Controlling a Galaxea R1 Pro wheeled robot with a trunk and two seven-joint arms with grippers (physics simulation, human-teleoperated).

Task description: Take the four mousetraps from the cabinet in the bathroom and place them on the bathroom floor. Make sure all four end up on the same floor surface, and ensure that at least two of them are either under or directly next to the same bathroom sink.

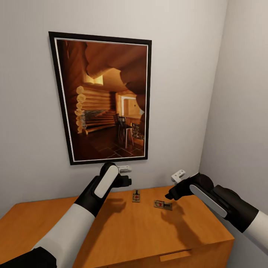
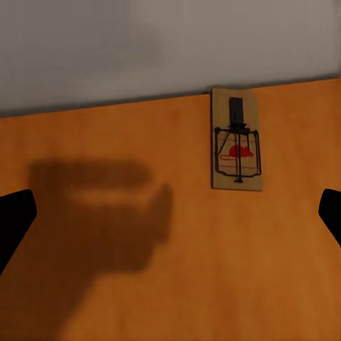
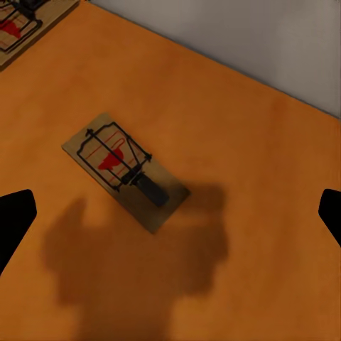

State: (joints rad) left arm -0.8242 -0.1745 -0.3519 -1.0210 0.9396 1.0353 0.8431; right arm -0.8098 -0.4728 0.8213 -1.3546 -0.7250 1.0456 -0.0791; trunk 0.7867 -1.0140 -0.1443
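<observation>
Setting: cabinet (image 1: 123, 223) top, two mousetraps (image 1: 136, 196) near wall.
Pincers: left pincer (image 1: 125, 175) and right pincer (image 1: 178, 176) both spread, empty.
Advice: lower right, straddle nearer mousetrap (image 3: 124, 169) across its narrow sides.

Two mousetraps sit flat on the orange-brown cabinet (image 1: 123, 227) top, near its back right part. One mousetrap (image 1: 136, 196) lies right against the wall, long side pointing away from it. The other mousetrap (image 1: 163, 204) is just to its right, further from the wall and angled. Both are small wooden boards with dark wire and a red spot.
</observation>
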